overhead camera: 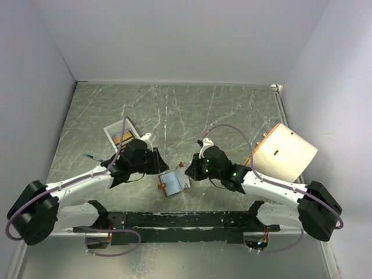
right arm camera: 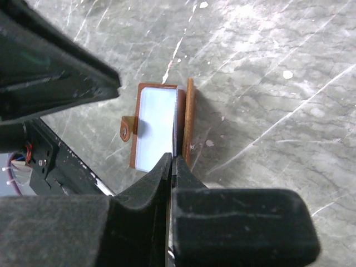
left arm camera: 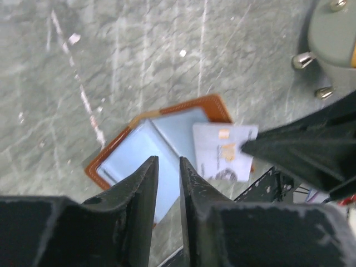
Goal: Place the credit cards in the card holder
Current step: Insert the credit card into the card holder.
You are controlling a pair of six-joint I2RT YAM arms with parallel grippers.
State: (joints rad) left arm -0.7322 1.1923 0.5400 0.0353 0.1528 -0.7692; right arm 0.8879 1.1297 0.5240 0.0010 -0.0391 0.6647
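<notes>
Fingers of the right gripper (right arm camera: 171, 162), closest to the lens in the right wrist view, were seen clenched on a pale grey credit card (left arm camera: 222, 153). It showed edge-on betw. them there, and flat & chip-up in the left wrist view. The card was gripped by one end, presumably so the free end could be slid into a pocket w/o the fingers fouling the leather.

On the table (overhead camera: 192, 110), the card holder (right arm camera: 156, 129) was laid open betw. the two arms, just under their gripper tips, w/ the pale blue-grey lining up & the snap tab out to one side. The card was poised over the half nearer the right arm. Whether its edge had entered a slot could not be made out.

Over the holder's other half the left gripper (left arm camera: 167, 167) was positioned, jaws drawn nearly together w/ only a thin slit & nothing seen betw. them. It was judged to be still moving well above the holder, its jaws opening. Actual contact had not been made.

More gold credit cards (overhead camera: 123, 138) were seen in the white tray (overhead camera: 110, 129) behind the left arm, so the task was judged early-stage. A cream cylinder (overhead camera: 285, 152) was well apart, at the right.
</notes>
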